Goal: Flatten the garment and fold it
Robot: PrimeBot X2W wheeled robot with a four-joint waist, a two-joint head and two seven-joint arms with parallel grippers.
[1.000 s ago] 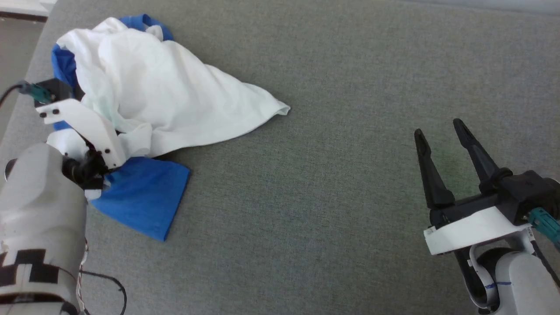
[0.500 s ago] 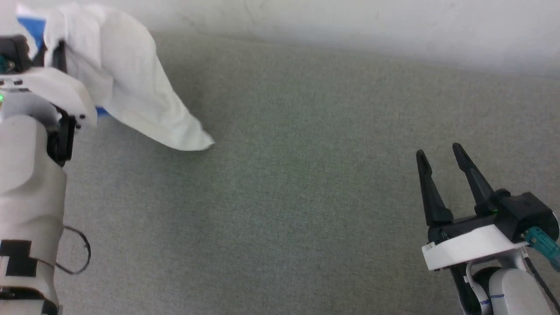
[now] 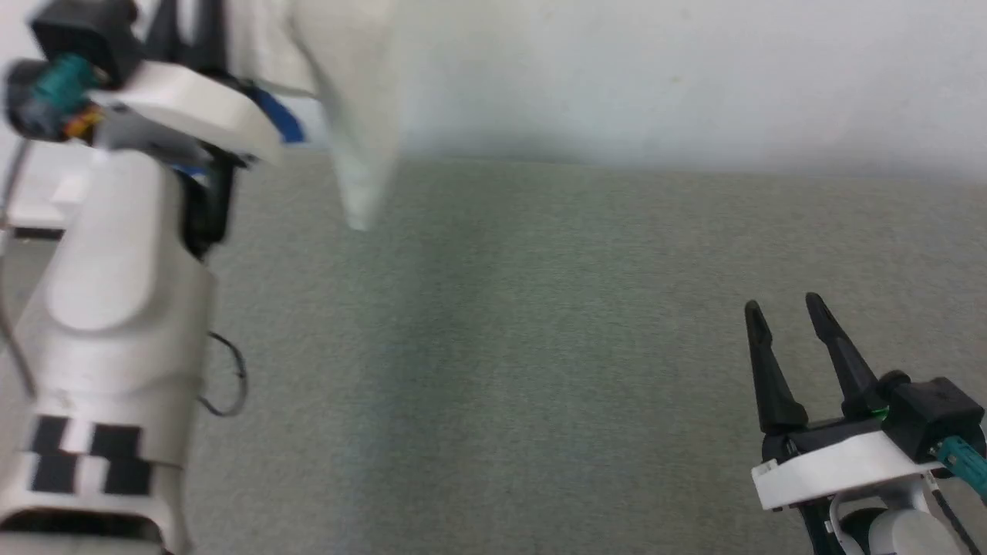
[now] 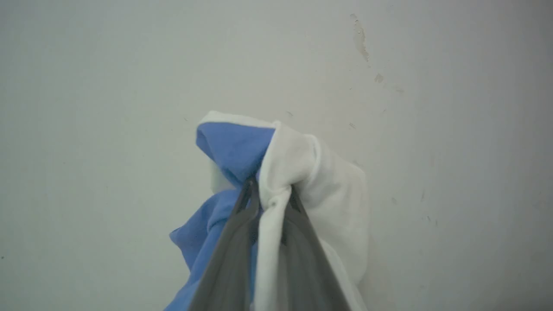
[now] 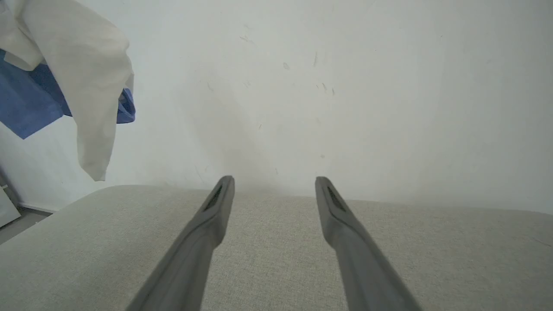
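White-and-blue garment (image 4: 328, 181), grey surface (image 3: 540, 370)

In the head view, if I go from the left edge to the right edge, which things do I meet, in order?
Pale left forearm → hanging garment → open right tool.

Grey woven surface (image 3: 540, 370), running back to meet a pale wall (image 3: 655, 77). Faint scuffs and a chipped patch (image 4: 359, 36) in the paint. Past the surface's rounded corner in the right wrist view, a strip of grey floor (image 5: 19, 226), lower down.
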